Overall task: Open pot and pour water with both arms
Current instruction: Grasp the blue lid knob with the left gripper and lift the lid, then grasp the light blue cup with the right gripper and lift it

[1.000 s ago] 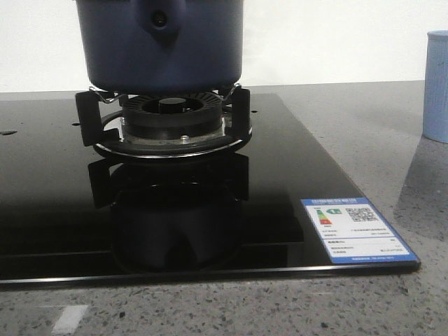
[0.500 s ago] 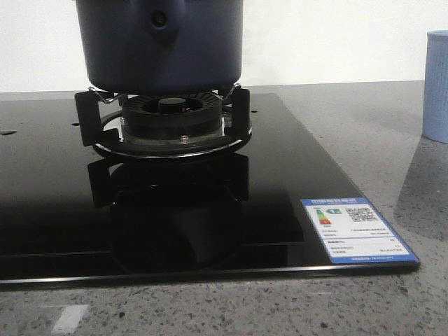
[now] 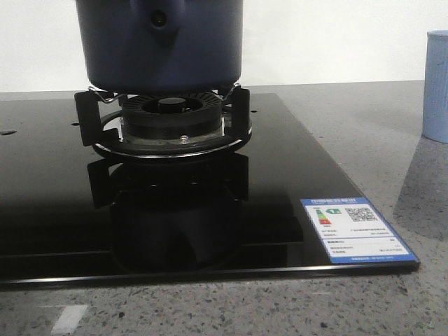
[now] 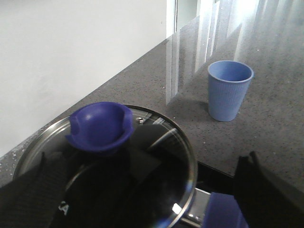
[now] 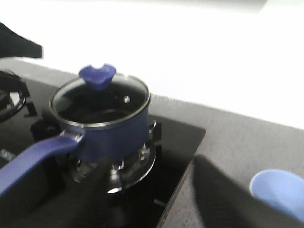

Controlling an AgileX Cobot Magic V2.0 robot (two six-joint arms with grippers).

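Note:
The dark navy pot (image 3: pixel 159 43) stands on the gas burner (image 3: pixel 166 122), its top cut off in the front view. In the left wrist view its glass lid (image 4: pixel 156 175) with a blue knob (image 4: pixel 99 126) is on it, and the blue handle (image 4: pixel 223 213) points toward the camera. My left gripper (image 4: pixel 152 202) is open and hovers just above the lid, with the knob ahead of its fingers (image 4: pixel 33 190). In the right wrist view the pot (image 5: pixel 107 126) is ahead and my right gripper (image 5: pixel 156 199) is open, blurred and away from it. Neither gripper shows in the front view.
A pale blue cup (image 3: pixel 437 87) stands on the grey counter right of the black glass hob (image 3: pixel 294 175); it also shows in the left wrist view (image 4: pixel 229 90) and the right wrist view (image 5: pixel 280 190). A second burner (image 5: pixel 9 97) lies to the left of the pot. A white wall is behind.
The pot and cup have not moved. Only a faint reflection on the hob glass below the burner has shifted slightly.

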